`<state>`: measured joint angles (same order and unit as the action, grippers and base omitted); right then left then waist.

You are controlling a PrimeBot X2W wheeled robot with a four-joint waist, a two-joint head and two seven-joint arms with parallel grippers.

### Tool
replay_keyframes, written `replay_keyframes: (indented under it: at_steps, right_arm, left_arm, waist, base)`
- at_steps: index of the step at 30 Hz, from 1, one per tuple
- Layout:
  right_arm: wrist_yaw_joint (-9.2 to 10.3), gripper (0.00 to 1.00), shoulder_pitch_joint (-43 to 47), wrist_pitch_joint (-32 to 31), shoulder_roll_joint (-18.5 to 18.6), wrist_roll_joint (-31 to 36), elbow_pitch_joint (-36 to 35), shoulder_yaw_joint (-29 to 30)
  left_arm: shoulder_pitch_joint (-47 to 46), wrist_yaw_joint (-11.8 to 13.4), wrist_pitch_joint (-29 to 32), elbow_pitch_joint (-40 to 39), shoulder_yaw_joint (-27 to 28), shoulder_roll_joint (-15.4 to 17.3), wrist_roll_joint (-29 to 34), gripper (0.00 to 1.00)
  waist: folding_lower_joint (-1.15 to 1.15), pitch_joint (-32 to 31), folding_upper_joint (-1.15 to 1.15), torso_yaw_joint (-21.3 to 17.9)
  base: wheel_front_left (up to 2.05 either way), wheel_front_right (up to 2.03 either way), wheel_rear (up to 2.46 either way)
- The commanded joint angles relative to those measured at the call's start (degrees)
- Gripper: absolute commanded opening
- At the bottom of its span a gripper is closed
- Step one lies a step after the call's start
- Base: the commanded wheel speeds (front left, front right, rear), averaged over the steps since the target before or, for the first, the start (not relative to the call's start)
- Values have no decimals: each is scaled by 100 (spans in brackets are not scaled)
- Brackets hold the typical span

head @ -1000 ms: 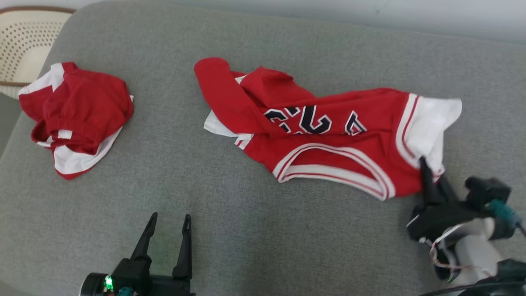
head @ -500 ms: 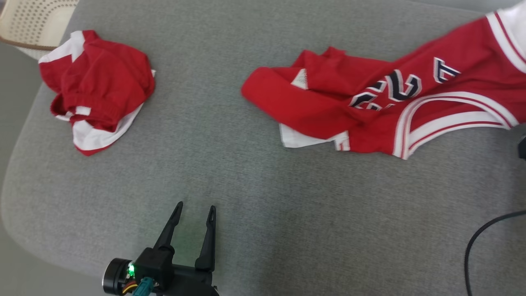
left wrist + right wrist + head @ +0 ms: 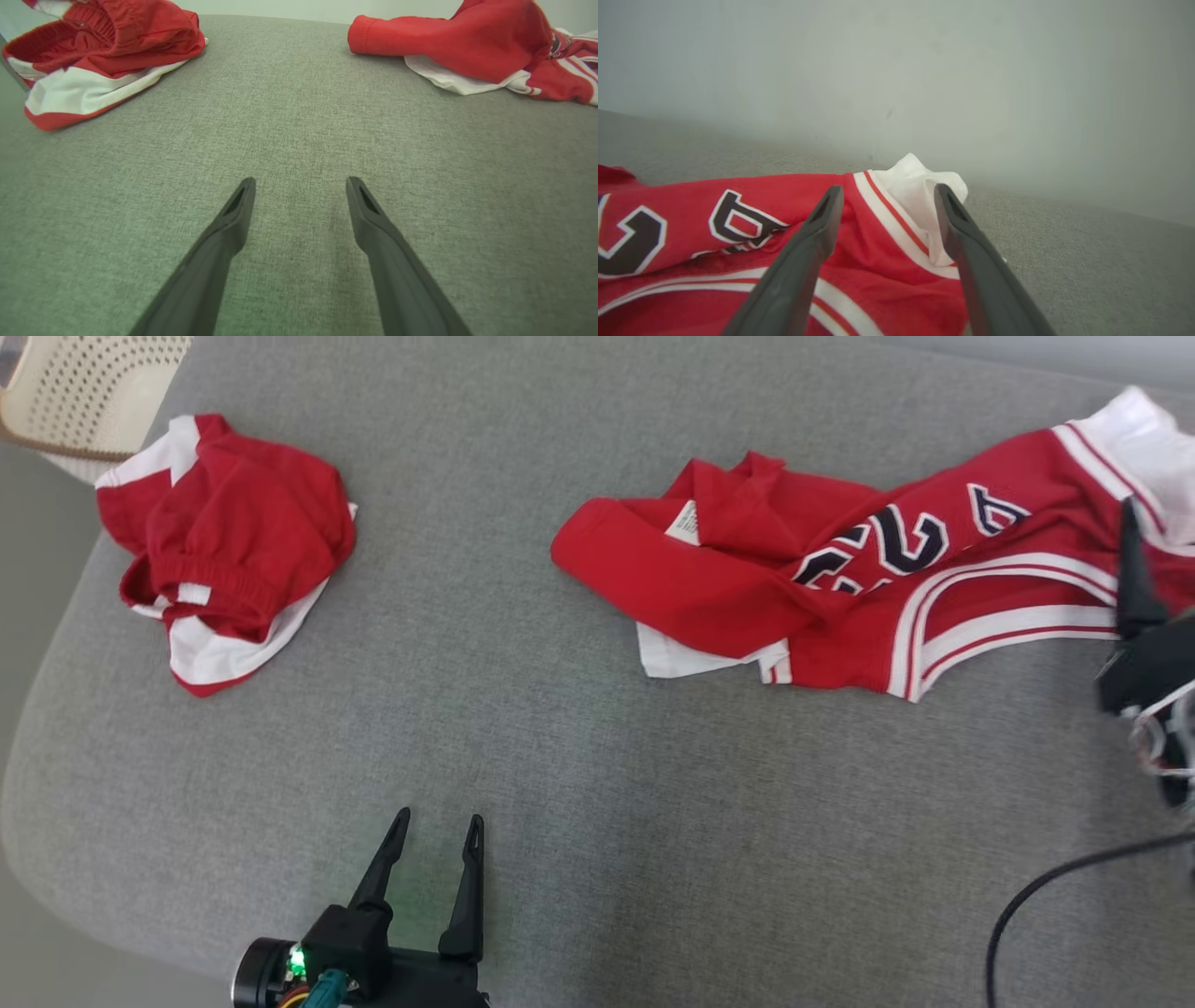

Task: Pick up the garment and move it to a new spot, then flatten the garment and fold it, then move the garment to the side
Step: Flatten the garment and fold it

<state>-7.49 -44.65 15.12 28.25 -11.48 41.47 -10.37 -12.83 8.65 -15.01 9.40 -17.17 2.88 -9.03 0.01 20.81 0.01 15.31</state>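
Your red basketball jersey with white sleeves, white trim and dark numerals [image 3: 728, 597] lies rumpled on the right half of the grey fabric cushion [image 3: 560, 784]. It stretches from a folded red end near the middle out to a white-edged end at the far right. You can see a small white label [image 3: 684, 523] turned up near its left end, and the numerals [image 3: 901, 546] read upside down from the head view. A white layer peeks out from under its near edge.

Your right gripper [image 3: 888, 190] stands at that far right end of the jersey. Its two dark fingers are spread wide and have hold of nothing. In the right wrist view the red cloth and its white striped border lie just beyond and below the fingertips, and you cannot tell whether a tip touches the fabric.

Your left gripper [image 3: 439, 819] hangs over bare cushion near the front edge, well apart from the jersey. Its fingers are spread just as wide and are empty.

A crumpled pair of red shorts with white panels [image 3: 224, 541] sits at the cushion's far left, well apart from the jersey. A cream perforated basket [image 3: 65, 392] shows beyond the cushion's left corner. A black cable [image 3: 1046, 896] curves across the lower right.
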Motion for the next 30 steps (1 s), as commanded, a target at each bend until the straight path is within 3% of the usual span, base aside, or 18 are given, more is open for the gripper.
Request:
replay_keyframes:
  at_steps: [1, 12, 21, 30]
  right_arm:
    - [0, 100, 211, 4, -95, -95, -212, -188]
    - [0, 100, 1023, 4, -363, -1136, -1532, -2465]
    - [0, 100, 771, 4, -256, -1828, -1048, -4044]
    - [0, 100, 372, 4, -185, -1775, -373, -4534]
  left_arm:
    - [76, -36, -26, 57, 20, 5, -10, 100]
    - [236, -164, -26, 260, 2, 4, -23, 100]
    - [357, -177, -26, 282, -89, 4, -162, 100]
    - [478, -138, -26, 245, -14, 3, -234, 100]
  waist:
    - [-1, -194, -1, -164]
    - [-1, -503, -1, -320]
    - [-1, -545, -1, 64]
    - [-1, -470, -1, 358]
  base:
    - [0, 0, 0]
    - [0, 0, 0]
    - [0, 0, 0]
    - [0, 0, 0]
